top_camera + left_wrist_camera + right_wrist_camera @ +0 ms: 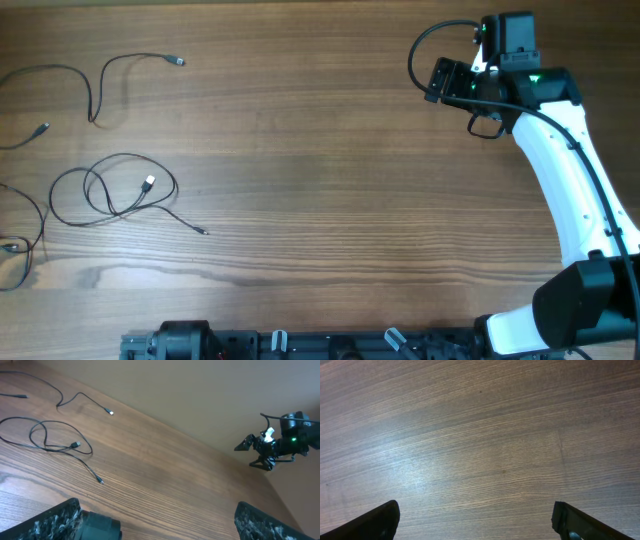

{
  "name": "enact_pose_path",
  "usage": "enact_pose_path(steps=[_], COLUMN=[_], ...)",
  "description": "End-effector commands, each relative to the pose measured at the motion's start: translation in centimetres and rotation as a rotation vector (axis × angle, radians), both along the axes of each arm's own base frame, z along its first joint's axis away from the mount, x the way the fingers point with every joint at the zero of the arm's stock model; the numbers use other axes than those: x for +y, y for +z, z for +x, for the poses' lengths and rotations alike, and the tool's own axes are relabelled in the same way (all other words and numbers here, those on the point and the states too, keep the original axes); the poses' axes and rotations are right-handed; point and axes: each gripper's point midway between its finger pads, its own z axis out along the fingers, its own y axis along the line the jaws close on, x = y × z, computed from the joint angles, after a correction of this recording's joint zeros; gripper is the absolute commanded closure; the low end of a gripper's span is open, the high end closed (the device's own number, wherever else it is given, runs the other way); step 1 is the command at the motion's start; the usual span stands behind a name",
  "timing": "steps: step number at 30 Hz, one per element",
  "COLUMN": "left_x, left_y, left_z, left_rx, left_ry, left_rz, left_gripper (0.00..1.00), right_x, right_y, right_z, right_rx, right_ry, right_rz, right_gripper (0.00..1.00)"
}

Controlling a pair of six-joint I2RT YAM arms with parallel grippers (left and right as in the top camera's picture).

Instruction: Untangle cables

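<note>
Thin black cables (pixel 110 200) with small plug ends lie as loose strands on the left part of the brown wood-grain table (pixel 330 200), one curled in overlapping loops and another snaking beyond it. The left gripper (pixel 157 520), raised high at the near edge, has its fingers wide apart and holds nothing. At the far right, well away from the cables, the right gripper (pixel 477 520) on its white arm (pixel 560 190) is likewise spread and empty.

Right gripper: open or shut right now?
Open. The right gripper has its fingers at opposite edges of the wrist view, wide apart, with only bare table between them; nothing is held.
</note>
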Motion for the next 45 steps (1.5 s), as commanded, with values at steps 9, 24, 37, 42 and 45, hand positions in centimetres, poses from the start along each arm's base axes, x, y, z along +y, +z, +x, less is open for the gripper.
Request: enact_pose_path(steps=[9, 24, 37, 42, 45], left_x=[-0.1, 2.6, 3.0, 2.8, 2.2], left_y=[0.0, -1.0, -2.6, -4.6, -5.4], left_z=[-0.2, 3.9, 18.9, 22.9, 24.3], left_rx=[-0.012, 0.043, -0.086, -0.147, -0.182], left_ry=[0.041, 0.186, 0.185, 0.17, 0.133], left_rz=[0.016, 0.048, 0.039, 0.033, 0.027], left_gripper=[0.0, 0.0, 0.0, 0.0, 0.0], right_x=[0.2, 0.2, 0.2, 0.2, 0.2], right_y=[-0.5, -0.5, -0.5, -0.5, -0.5], right_z=[-0.1, -0.1, 0.0, 0.0, 0.0], right_rx=[0.012, 0.012, 0.01, 0.009, 0.009], right_ry=[-0.001, 0.0, -0.001, 0.0, -0.001], right_rz=[0.006, 0.006, 0.007, 0.007, 0.007], right_gripper=[0.0, 0.0, 0.0, 0.0, 0.01])
